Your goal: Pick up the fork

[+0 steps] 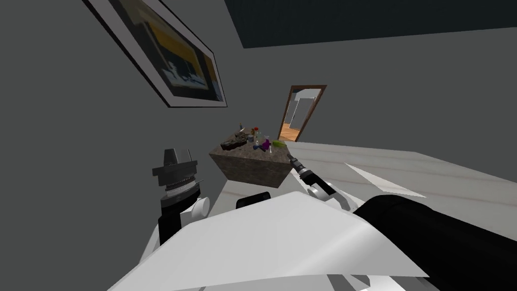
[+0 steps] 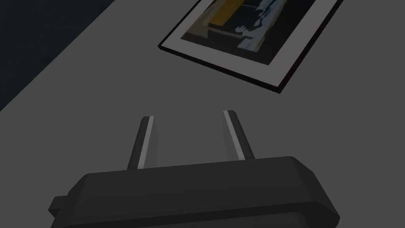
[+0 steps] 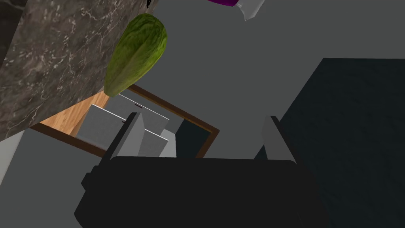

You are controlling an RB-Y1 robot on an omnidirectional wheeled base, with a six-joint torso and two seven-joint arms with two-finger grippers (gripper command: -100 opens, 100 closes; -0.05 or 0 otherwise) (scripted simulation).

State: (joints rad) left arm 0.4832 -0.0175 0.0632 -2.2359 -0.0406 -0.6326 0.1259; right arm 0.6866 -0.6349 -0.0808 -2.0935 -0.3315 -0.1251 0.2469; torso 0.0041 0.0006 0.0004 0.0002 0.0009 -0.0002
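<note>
A dark marbled table [image 1: 251, 166] stands ahead with several small things on top; I cannot tell which of them is the fork. My right gripper [image 1: 291, 158] reaches toward the table's right corner. In the right wrist view the right gripper [image 3: 201, 126] is open with nothing between its fingers. It sits just off the marbled table edge [image 3: 51, 59], beside a green leafy vegetable [image 3: 136, 53] that overhangs the corner. My left gripper [image 1: 174, 156] is raised at the left, away from the table; the left gripper [image 2: 188, 114] is open and holds nothing.
A purple object [image 1: 263, 145] and the green vegetable [image 1: 279, 144] lie near the table's right side, with dark clutter [image 1: 233, 143] at its left. Behind the table is an open doorway [image 1: 302, 113] with a brown frame. Pale floor [image 1: 404, 166] stretches to the right.
</note>
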